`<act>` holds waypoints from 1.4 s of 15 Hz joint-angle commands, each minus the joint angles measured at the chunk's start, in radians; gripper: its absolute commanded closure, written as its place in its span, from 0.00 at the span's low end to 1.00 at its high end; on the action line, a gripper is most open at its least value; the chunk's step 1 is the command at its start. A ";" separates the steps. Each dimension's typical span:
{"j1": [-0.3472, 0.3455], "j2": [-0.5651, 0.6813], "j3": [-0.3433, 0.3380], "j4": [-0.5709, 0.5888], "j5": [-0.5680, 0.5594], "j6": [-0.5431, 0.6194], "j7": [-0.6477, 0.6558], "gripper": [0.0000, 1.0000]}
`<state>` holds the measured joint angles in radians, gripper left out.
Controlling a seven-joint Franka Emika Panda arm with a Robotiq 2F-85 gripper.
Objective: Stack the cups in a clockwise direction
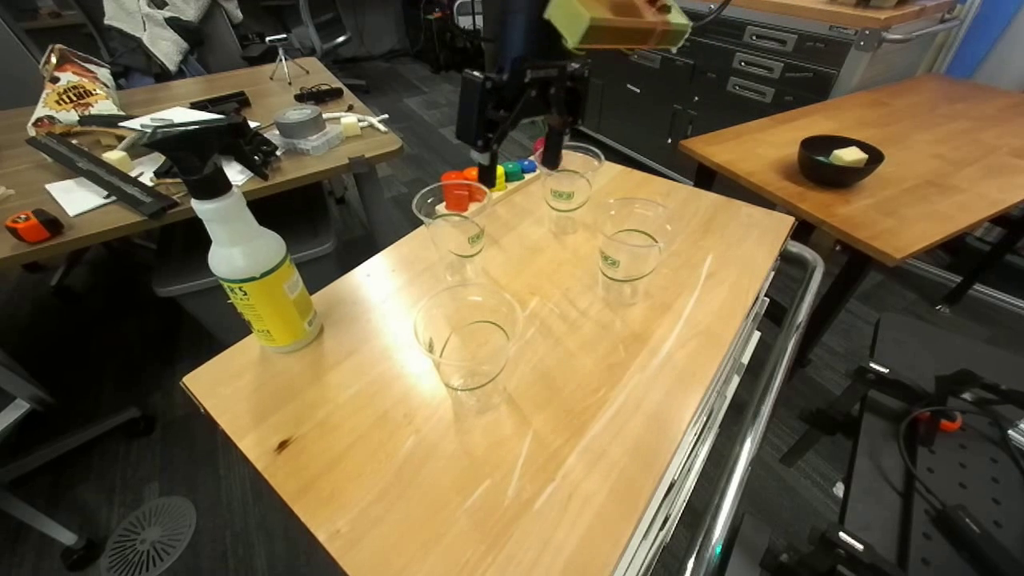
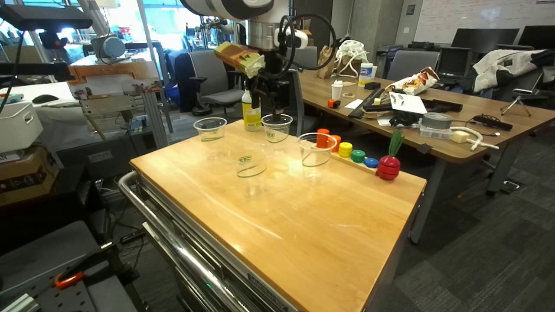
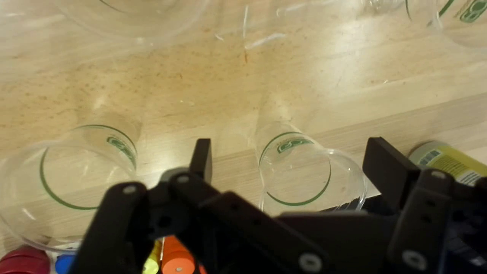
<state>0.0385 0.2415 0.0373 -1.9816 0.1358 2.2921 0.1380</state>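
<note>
Several clear plastic cups stand upright and apart on the wooden tabletop in both exterior views: a nearest cup (image 1: 472, 360), a left cup (image 1: 458, 224), a far cup (image 1: 566, 192) and a right cup (image 1: 630, 252). My gripper (image 3: 291, 152) is wide open, pointing down. In the wrist view, that left cup (image 3: 295, 171) shows in the gap between the fingers, with space on both sides; nothing is gripped. From an exterior view, one fingertip (image 2: 276, 116) overlaps its rim; whether they touch I cannot tell. A lower-left cup (image 3: 87, 179) sits partly behind the gripper linkage.
A yellow spray bottle (image 1: 276, 308) stands at the table edge. A toy with coloured pieces (image 2: 357, 156) and a red radish (image 2: 388, 167) lie along the side near the cups. A black bowl (image 1: 824, 172) is on a separate table. A metal rail (image 1: 760, 448) runs along one side.
</note>
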 commanded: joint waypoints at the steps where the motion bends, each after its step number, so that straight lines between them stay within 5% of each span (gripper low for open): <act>1: 0.001 0.181 -0.008 0.219 0.042 -0.025 0.097 0.00; 6: 0.014 0.317 -0.034 0.376 0.036 -0.008 0.225 0.04; 7: 0.017 0.333 -0.039 0.397 0.032 -0.004 0.248 0.26; 9: 0.029 0.353 -0.056 0.423 0.011 0.001 0.288 0.29; 16: 0.030 0.336 -0.075 0.416 -0.035 -0.064 0.274 0.85; 21: 0.007 0.321 -0.051 0.416 -0.008 -0.162 0.213 0.94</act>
<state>0.0552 0.5773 -0.0223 -1.5838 0.1166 2.1999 0.3961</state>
